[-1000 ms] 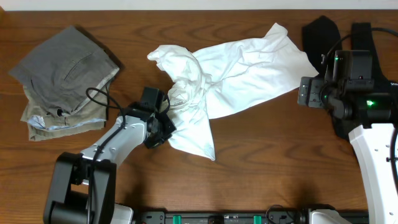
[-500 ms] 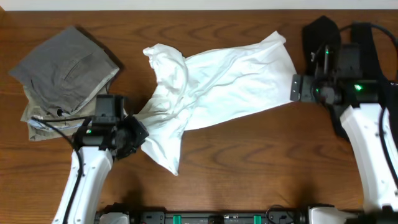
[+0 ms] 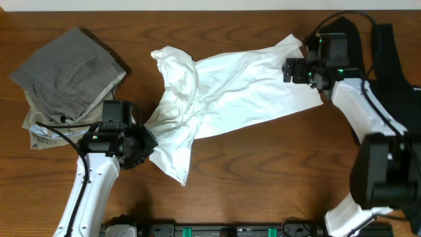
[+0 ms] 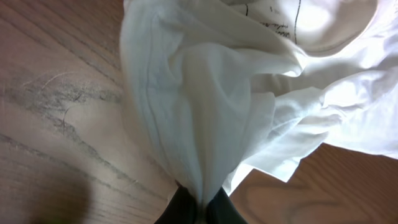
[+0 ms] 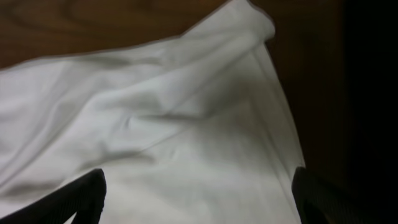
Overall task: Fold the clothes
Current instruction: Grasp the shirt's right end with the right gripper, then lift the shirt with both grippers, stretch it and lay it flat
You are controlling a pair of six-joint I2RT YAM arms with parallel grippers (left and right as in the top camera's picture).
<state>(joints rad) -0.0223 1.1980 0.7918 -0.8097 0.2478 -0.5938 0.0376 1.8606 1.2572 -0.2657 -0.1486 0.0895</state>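
Overhead | right tool (image 3: pixel 287 70) shifted from beside white T-shirt (image 3: pixel 243 85) to over its top-right corner, spread open | left tool (image 3: pixel 148 146) shifted left and lifted, still clamped on T-shirt's lower-left fold

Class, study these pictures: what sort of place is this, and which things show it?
Probably a robotics lab bench, not a home: a brown wooden table, the left claw pinching a crumpled white T-shirt, the right claw open over its far edge, and folded grey and khaki trousers stacked.
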